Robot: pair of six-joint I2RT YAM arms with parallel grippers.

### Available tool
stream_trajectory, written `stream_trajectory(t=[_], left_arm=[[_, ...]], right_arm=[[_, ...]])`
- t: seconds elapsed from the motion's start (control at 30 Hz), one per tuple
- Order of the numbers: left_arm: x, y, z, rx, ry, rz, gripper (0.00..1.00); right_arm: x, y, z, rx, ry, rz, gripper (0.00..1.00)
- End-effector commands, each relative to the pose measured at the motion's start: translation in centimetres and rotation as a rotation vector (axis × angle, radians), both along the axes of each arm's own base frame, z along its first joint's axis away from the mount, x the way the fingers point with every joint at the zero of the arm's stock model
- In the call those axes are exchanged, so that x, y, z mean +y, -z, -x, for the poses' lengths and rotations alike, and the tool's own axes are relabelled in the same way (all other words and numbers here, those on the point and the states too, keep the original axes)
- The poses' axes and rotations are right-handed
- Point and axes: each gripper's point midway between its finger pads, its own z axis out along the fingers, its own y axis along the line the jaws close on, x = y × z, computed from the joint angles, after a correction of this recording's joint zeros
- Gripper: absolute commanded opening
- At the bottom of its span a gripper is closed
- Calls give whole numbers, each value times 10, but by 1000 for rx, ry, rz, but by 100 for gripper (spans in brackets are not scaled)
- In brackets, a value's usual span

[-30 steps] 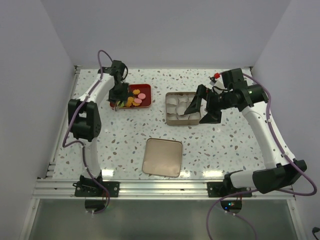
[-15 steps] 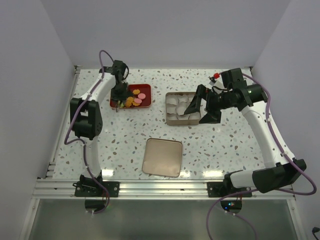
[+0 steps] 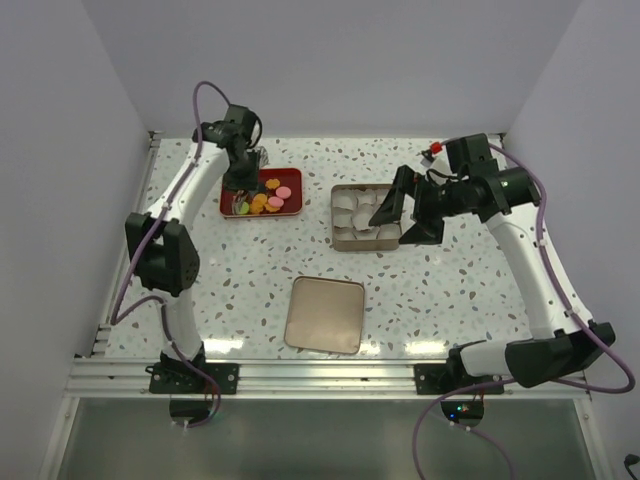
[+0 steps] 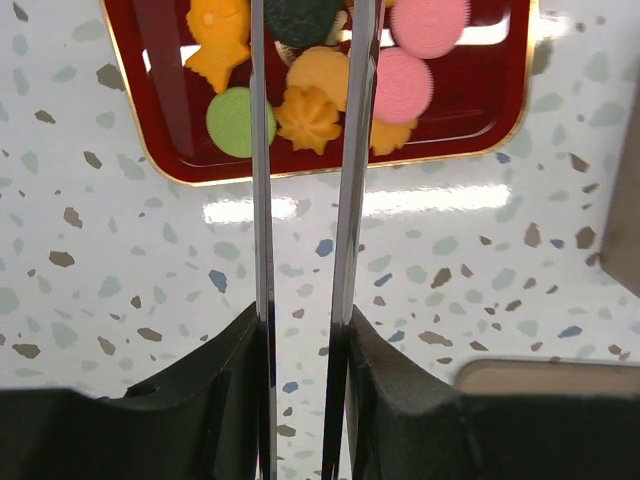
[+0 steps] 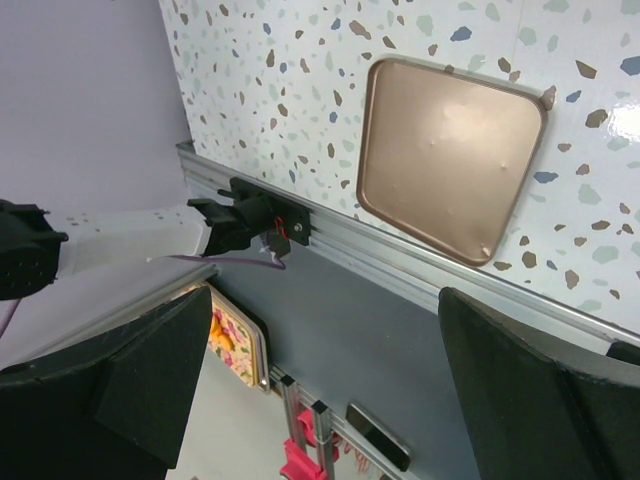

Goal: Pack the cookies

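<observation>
The left gripper (image 4: pixel 305 30) is rising off the red tray (image 4: pixel 150 110); a black cookie (image 4: pixel 303 12) and the other cookies (image 4: pixel 310 110) are lying in the tray. The right gripper (image 3: pixel 402 218) is staying wide open over the tin (image 3: pixel 345 238)

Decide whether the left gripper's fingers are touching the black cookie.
Not touching. The left wrist view shows the black cookie lying in the tray, beyond the left gripper's fingers.

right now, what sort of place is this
Probably a robot test bench in a lab: a left arm and right arm bolted to a metal rail at the edge of a speckled table, boxed in by plain white walls.
</observation>
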Motion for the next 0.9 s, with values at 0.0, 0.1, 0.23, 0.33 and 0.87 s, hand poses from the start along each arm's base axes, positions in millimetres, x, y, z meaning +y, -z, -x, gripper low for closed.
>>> stream_trajectory(t=[0.0, 0.1, 0.23, 0.33, 0.87], left_arm=[[-39, -56, 13, -124, 75, 39, 25], [-72, -59, 29, -121, 139, 73, 22], [-114, -59, 50, -131, 223, 145, 22], [-139, -54, 61, -127, 271, 178, 22], [-205, 3, 66, -72, 325, 184, 23]], right_arm=[[-5, -24, 9, -67, 13, -17, 99], [-7, -27, 11, -76, 22, -9, 99], [-12, -30, 21, -89, 31, -1, 99], [-16, -27, 27, -81, 43, 11, 99], [-28, -19, 55, -74, 36, 50, 99]])
